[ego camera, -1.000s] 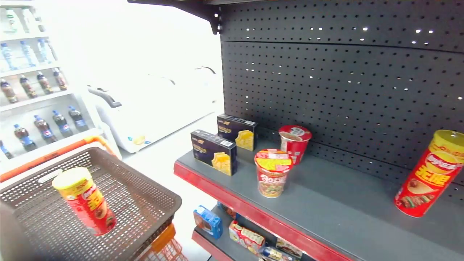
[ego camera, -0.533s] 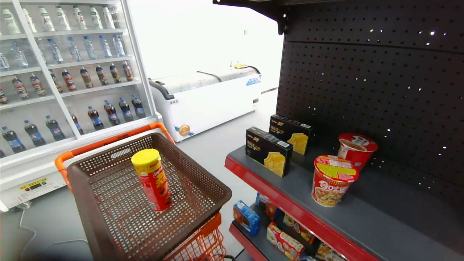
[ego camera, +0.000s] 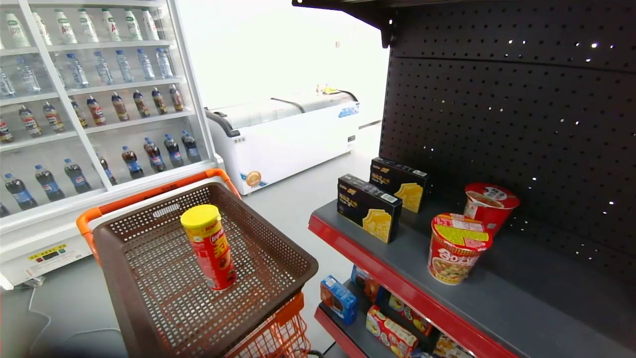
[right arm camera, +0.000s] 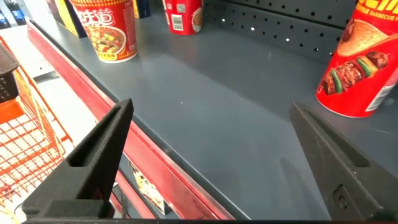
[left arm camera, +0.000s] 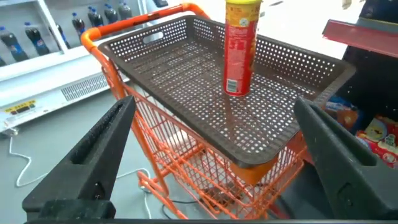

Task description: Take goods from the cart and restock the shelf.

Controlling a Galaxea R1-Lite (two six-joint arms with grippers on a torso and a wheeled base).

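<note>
A red chip can (ego camera: 208, 248) with a yellow lid stands upright in the brown mesh basket (ego camera: 278, 238) on top of the orange cart. In the left wrist view the same can (left arm camera: 239, 50) stands in the basket (left arm camera: 186, 93), ahead of my left gripper (left arm camera: 216, 107), which is open and holds nothing. My right gripper (right arm camera: 211, 107) hangs open over the grey shelf board (right arm camera: 217, 106), also with nothing in it. A second red chip can (right arm camera: 364, 62) stands on that board by the pegboard back.
Two noodle cups (ego camera: 457, 247) (ego camera: 489, 201) and two dark boxes (ego camera: 368, 206) (ego camera: 399, 183) stand on the shelf (ego camera: 497, 298). Below it is a lower shelf with packets (ego camera: 390, 333). A drinks cooler (ego camera: 99, 114) and a chest freezer (ego camera: 288, 134) stand behind the cart.
The head camera swung left during the first half second, bringing the cart to the middle of the picture. The can and the shelf goods stand as before.
</note>
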